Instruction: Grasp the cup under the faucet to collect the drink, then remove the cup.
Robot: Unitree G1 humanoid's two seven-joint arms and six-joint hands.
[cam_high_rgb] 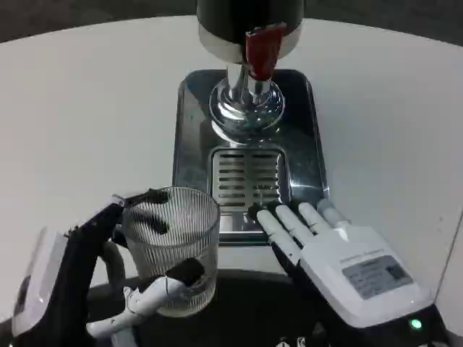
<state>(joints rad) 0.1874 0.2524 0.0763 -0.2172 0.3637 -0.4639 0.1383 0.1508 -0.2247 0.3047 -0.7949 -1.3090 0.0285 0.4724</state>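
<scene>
**Desk:** Closest to the lens, what do we have?

**Photographer:** Both hands, low in the head view. Biggest first, though: the white table (pixel 79 108) spans everything, and on it at 12 o'clock stands the drink dispenser (pixel 249 22), dark body, chrome base, with a red faucet (pixel 262 50) hanging down in front. Below that lies a polished steel drip tray (pixel 192 144) with a slotted grille (pixel 247 177) at its centre.

**Desk:** And the hands?

**Photographer:** The right hand (pixel 340 260), at 5 o'clock, lies flat, white back up, fingers straight and close together, holding nothing; the fingertips (pixel 271 215) reach the tray's near edge. The left hand (pixel 108 267), at 7 o'clock, grips the cup (pixel 172 246): black fingers wrap the far-left wall, and the thumb presses the near side.

**Desk:** Where is the cup relative to the faucet?

**Photographer:** Well toward 7 o'clock of it, off the grille, just beside the tray's near-left corner, inside the left hand's grasp.

**Desk:** How does it look?

**Photographer:** Clear ribbed glass, upright, straight-sided, thick base. Whether any drink is inside I cannot tell.
</scene>
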